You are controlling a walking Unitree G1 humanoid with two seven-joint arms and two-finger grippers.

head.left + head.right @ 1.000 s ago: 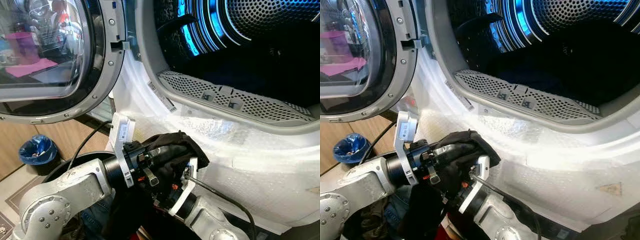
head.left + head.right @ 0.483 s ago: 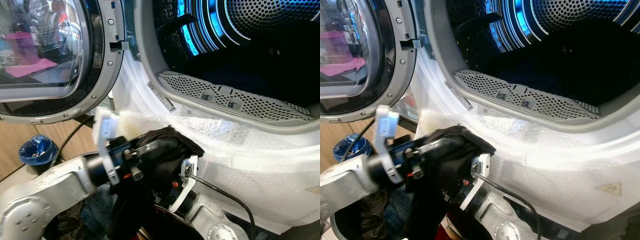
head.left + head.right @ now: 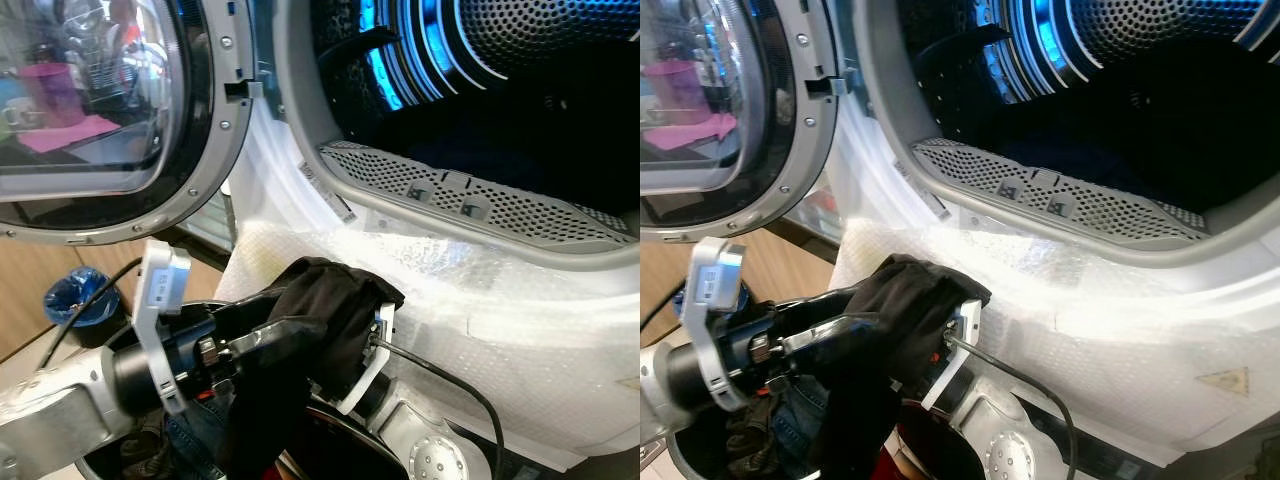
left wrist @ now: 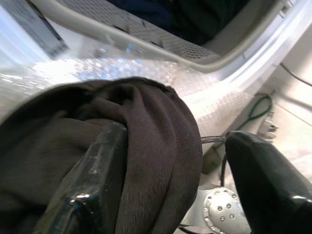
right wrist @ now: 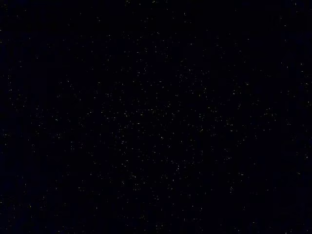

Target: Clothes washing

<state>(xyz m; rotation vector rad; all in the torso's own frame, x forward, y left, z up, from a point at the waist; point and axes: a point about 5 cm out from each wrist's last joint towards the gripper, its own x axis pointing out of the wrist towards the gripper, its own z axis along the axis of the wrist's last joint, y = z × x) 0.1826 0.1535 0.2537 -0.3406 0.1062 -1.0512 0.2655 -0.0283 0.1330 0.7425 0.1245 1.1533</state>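
Note:
A black garment (image 3: 325, 305) hangs bunched in front of the washing machine, just below the rim of its open drum (image 3: 480, 110). It drapes over the end of my right arm, whose white wrist mount (image 3: 376, 348) sticks out beneath it; that gripper's fingers are buried in the cloth and the right wrist view is black. My left gripper (image 4: 175, 136) is open at the garment's left side. One black finger (image 4: 95, 180) lies against the folds, the other finger (image 4: 265, 180) stands apart in free air.
The round glass door (image 3: 100, 110) is swung open to the left. Bubble wrap (image 3: 520, 300) covers the machine's front below the perforated lip (image 3: 470, 205). A basket with jeans (image 3: 195, 445) sits under my arms. A blue-lined bin (image 3: 72, 298) stands on the floor at left.
My left arm has drawn back to the left, away from the bunched cloth. The black garment stays draped over the right arm's end.

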